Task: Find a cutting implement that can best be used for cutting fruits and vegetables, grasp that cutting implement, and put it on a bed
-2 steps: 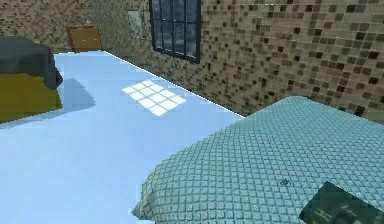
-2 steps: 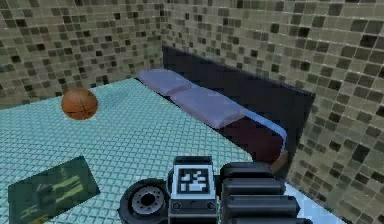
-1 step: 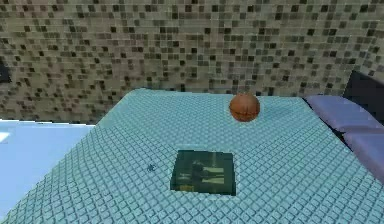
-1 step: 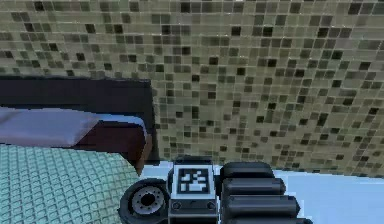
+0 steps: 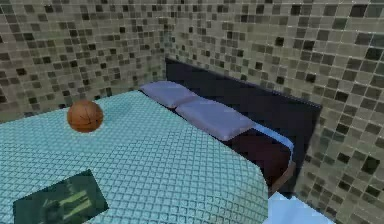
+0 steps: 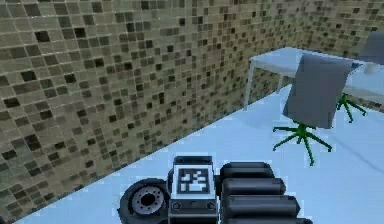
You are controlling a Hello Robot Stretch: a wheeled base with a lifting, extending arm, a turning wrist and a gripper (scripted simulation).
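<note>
Bed (image 5: 150,150) — teal checked, lilac pillows (image 5: 205,110) — pincer (image 6: 143,203) state cannot be told.

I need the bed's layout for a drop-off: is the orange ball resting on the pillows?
No, the orange ball lies on the teal bed, apart from the pillows.

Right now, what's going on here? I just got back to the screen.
The robot faces a bed with a pale teal cover. An orange ball and a flat dark item lie on it, with two pillows by the dark headboard. In the arm side view the arm sits low at the bottom edge; the jaws' far end cannot be made out, so I cannot tell whether they hold anything. A grey chair and a white table stand out to that side.
</note>
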